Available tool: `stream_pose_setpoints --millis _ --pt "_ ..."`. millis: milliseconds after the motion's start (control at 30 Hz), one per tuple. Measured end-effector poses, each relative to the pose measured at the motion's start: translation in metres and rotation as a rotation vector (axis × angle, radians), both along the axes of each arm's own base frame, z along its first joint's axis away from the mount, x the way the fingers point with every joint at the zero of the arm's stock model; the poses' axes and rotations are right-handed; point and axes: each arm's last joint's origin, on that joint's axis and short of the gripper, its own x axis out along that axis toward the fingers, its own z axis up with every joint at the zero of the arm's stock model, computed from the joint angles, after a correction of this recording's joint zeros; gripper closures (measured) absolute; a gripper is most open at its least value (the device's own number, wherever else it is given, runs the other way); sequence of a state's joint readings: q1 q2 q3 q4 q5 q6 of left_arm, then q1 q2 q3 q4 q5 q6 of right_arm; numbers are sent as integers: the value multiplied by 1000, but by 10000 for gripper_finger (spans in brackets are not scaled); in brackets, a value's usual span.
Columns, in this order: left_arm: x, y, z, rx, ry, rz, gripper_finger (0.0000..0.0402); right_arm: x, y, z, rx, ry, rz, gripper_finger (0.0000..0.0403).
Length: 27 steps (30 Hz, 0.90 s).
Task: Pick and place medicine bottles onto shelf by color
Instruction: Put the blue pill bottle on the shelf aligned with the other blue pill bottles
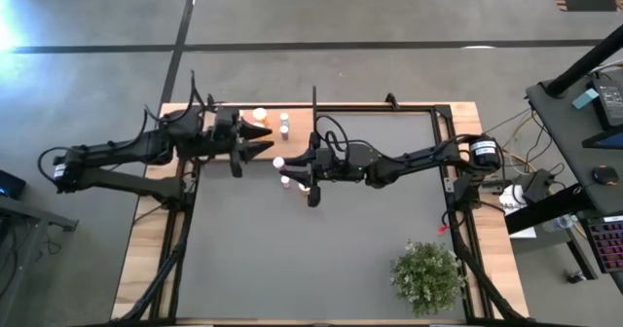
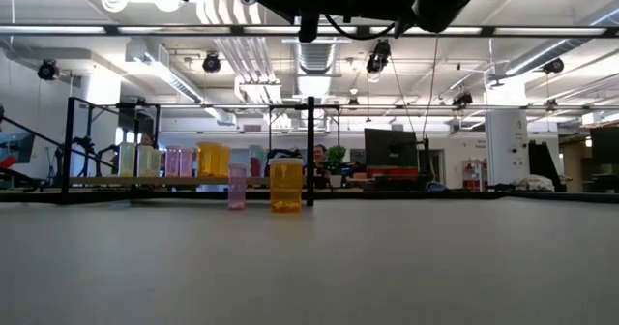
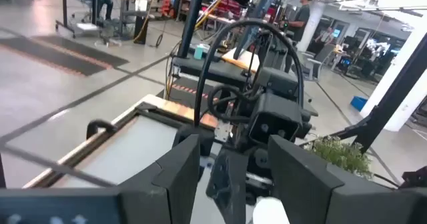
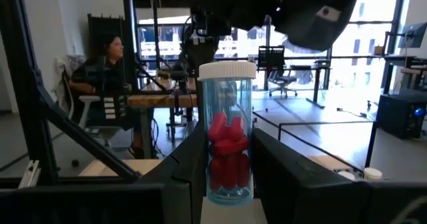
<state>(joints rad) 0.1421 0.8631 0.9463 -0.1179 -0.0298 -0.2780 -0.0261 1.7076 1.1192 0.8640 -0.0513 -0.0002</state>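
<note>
Sitting upright between the two dark fingers of the right pincer (image 4: pixel 227 184): the blue bottle (image 4: pixel 227 151), near the middle of the table (image 1: pixel 341 239), just beside the shelf (image 1: pixel 300 121) and seeming to be lifted clear. Closing on both sides of it, low on the body, so keeping it straight with the cap on top, ready for setting down. Looking round and smooth and see-through like plastic, with a white cap and shiny red pills piled inside. Likely slipping easily if held too loosely.

Standing on the table close together: a pink bottle (image 2: pixel 237 187) and an orange bottle (image 2: pixel 286 187), both see-through with stuff inside, likely waiting for their turn.

Standing on the flat pale wood shelf, on the left arm's side of the table: a few more bottles (image 1: pixel 260 116), a little apart, likely starting the colour groups.

Hanging over the edge of the shelf: the left pincer (image 1: pixel 255 138), fingers spread apart and gripping nothing, likely just waiting.

Sitting well apart, on the right arm's side: a bushy green plant (image 1: pixel 428 276), soft and leafy, playing no part in the job
</note>
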Motion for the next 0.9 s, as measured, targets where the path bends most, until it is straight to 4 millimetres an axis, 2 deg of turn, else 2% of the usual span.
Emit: stream_pose_setpoints --millis 267,500,567,767,900 --pt "11 1 10 154 -85 27 240 -4 0 4 -11 17 -2 307" --pt "4 -1 13 117 -106 7 242 -14 0 10 -18 134 -4 307" --pt "2 -2 14 118 -111 -6 253 -18 0 15 -32 145 -5 307" --pt "1 -2 14 109 -112 -21 323 -26 0 28 -41 136 -8 307" --pt "4 -4 12 57 -109 -103 326 -28 1 28 -38 143 -7 307"
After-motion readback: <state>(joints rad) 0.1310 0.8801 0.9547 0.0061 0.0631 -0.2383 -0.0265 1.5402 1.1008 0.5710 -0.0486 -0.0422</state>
